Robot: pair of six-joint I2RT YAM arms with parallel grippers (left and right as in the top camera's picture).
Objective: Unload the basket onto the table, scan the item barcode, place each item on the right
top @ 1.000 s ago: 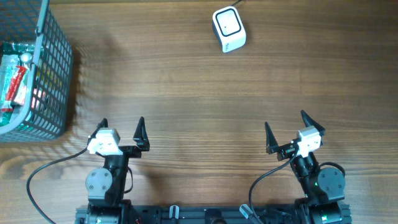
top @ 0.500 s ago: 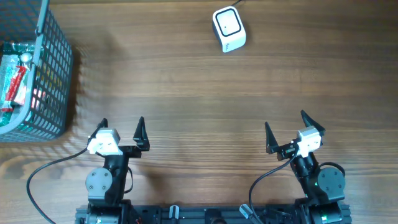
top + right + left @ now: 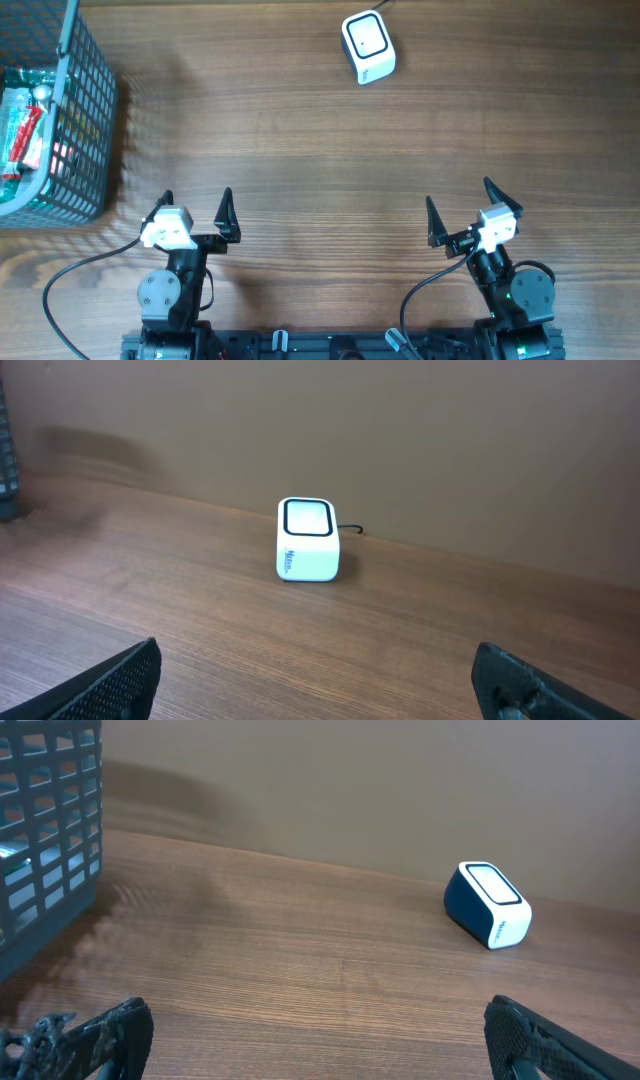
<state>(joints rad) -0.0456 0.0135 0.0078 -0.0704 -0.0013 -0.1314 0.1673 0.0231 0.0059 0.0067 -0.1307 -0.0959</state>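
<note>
The white barcode scanner [image 3: 368,46] stands at the far middle of the wooden table, its dark-rimmed window facing up; it also shows in the left wrist view [image 3: 487,904] and the right wrist view [image 3: 308,539]. Packaged items [image 3: 25,130], red, white and green, lie inside the grey wire basket [image 3: 88,110] at the far left. No barcode is visible on them. My left gripper [image 3: 196,196] [image 3: 315,1015] hovers open near the front edge, holding nothing. My right gripper [image 3: 459,192] [image 3: 318,652] is open too, also with nothing between its fingers. Both are far from the scanner.
The basket's wall [image 3: 50,830] fills the left side of the left wrist view. A thin cable runs from the back of the scanner off the table's far edge. Black cables trail from both arm bases at the front.
</note>
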